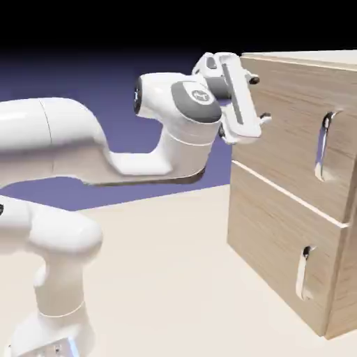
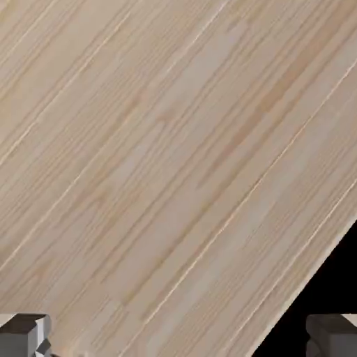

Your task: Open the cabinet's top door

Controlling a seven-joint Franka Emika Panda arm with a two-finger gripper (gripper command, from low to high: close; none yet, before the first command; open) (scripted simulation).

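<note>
The light-wood cabinet stands at the exterior view's right. Its top door is the upper panel and lies flush with the front. A long vertical silver handle sits near that door's right edge. My gripper hovers just in front of the door's upper left part, well left of the handle. It is open with nothing between its fingers. In the hand view the door's wood grain fills the picture, with one grey fingertip at the bottom left and the other at the bottom right. The handle is out of that view.
The lower panel carries a shorter silver handle. The beige table spreads between the robot's base and the cabinet. A dark gap past the wood's edge shows in the hand view's bottom right corner.
</note>
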